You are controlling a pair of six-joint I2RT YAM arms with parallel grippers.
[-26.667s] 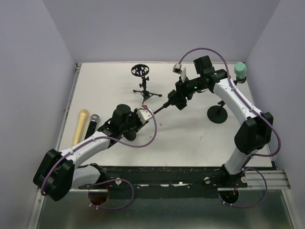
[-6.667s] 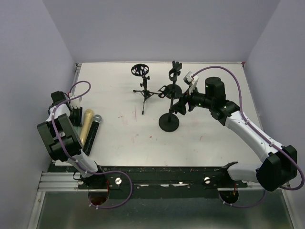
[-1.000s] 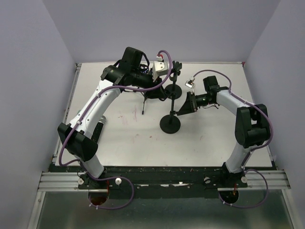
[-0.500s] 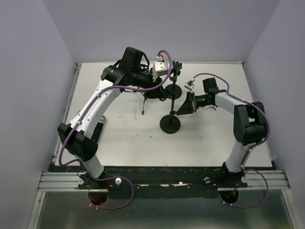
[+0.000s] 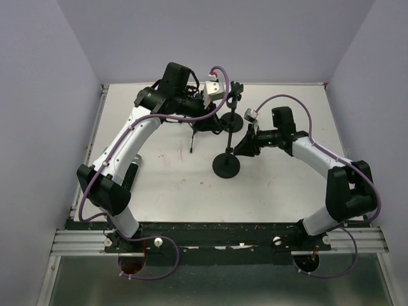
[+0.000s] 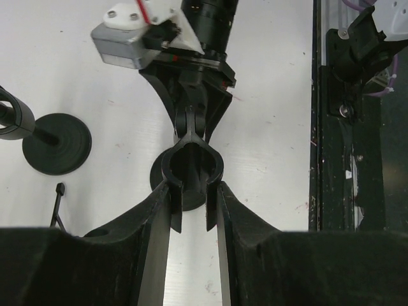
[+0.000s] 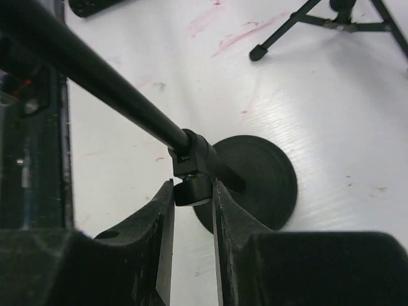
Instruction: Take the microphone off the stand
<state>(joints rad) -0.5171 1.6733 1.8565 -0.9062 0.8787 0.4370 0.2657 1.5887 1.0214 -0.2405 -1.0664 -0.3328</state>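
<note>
Two end effectors on one stand (image 5: 227, 166). Nearest, a black rail (image 5: 217, 239) along the desk (image 5: 287, 191) edge, then bare white surface up to the stand's round base, well in from every edge. More bare desk off to the right. Right end effector (image 7: 191, 190) clamped on the collar (image 7: 194, 156) low on the pole. Left end effector (image 6: 194, 191) closed from the left on the clip (image 6: 191, 162) at the top. Close behind, a second round base (image 5: 231, 121) and a tripod (image 7: 257, 53), crowding the far side. Red scuffs (image 7: 203, 23) on the white top; lilac walls (image 5: 210, 38) around. The microphone lies on the left of the desk, partly hidden by the left arm.
</note>
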